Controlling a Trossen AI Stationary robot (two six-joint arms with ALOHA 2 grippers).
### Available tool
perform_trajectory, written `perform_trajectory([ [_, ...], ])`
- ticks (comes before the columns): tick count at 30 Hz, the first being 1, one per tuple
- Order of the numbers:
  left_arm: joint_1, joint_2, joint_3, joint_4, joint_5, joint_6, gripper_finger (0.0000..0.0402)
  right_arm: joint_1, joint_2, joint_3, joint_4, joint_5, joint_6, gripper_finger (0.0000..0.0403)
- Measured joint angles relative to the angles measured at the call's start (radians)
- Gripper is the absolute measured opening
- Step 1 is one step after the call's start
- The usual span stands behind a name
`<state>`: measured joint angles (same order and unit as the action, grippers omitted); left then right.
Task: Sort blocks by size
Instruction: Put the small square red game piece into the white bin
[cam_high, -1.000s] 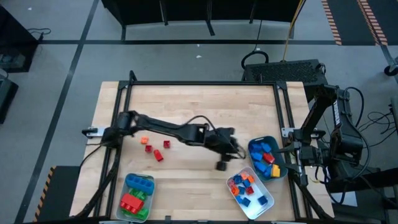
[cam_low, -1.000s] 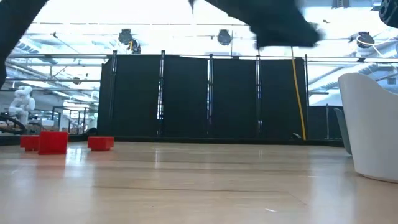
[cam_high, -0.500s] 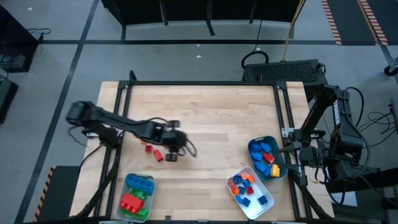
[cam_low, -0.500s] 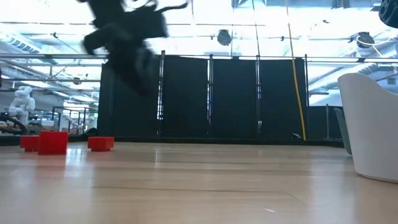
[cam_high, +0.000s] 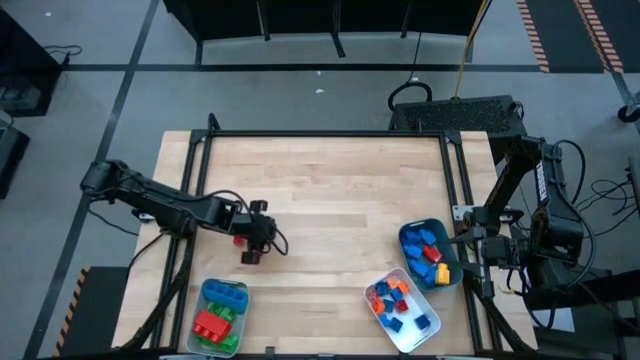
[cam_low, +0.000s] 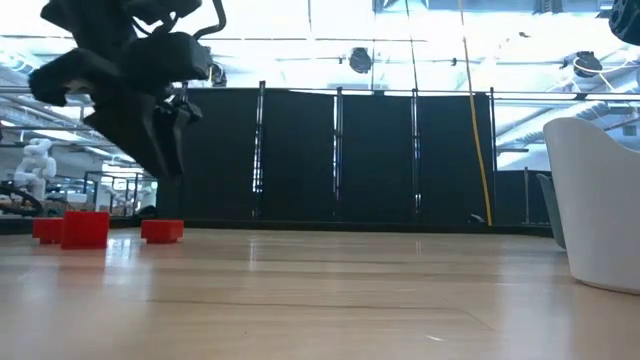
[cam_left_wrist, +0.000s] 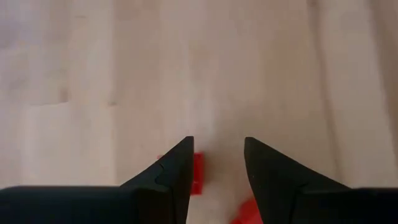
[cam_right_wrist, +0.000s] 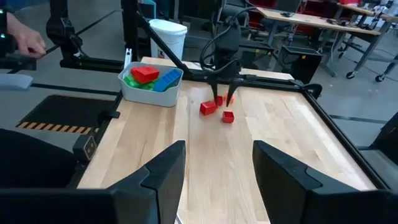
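Three red blocks (cam_right_wrist: 208, 107) and one small orange block (cam_right_wrist: 231, 98) lie loose on the wooden table at its left middle. In the low view the red blocks (cam_low: 85, 228) rest flat on the tabletop. My left gripper (cam_high: 250, 255) hangs open over them, fingers pointing down and clear of the table (cam_low: 168, 170). In the left wrist view one red block (cam_left_wrist: 198, 174) shows below the gap between the fingers (cam_left_wrist: 217, 140), and another (cam_left_wrist: 245, 211) shows beside it. My right gripper (cam_right_wrist: 217, 144) is open and empty at the table's right edge (cam_high: 462, 243).
A pale tray (cam_high: 222, 315) with large green, red and blue bricks stands at the near left. A teal tray (cam_high: 430, 255) and a white tray (cam_high: 402, 308) with smaller bricks stand at the near right. A person's hand (cam_right_wrist: 25, 40) shows beyond the table's near side.
My left gripper has swung from beside the teal tray toward the table's left edge and now hangs over the loose red blocks. The blocks have not moved.
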<state>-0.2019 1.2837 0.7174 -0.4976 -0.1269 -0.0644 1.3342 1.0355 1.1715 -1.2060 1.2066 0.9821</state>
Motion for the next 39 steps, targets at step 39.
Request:
perform_trajectory([
  [39, 0.109, 0.039, -0.001, 0.007, 0.025, -0.056, 0.0204, 0.0, 0.0, 0.0, 0.001, -0.007, 0.019, 0.0171],
])
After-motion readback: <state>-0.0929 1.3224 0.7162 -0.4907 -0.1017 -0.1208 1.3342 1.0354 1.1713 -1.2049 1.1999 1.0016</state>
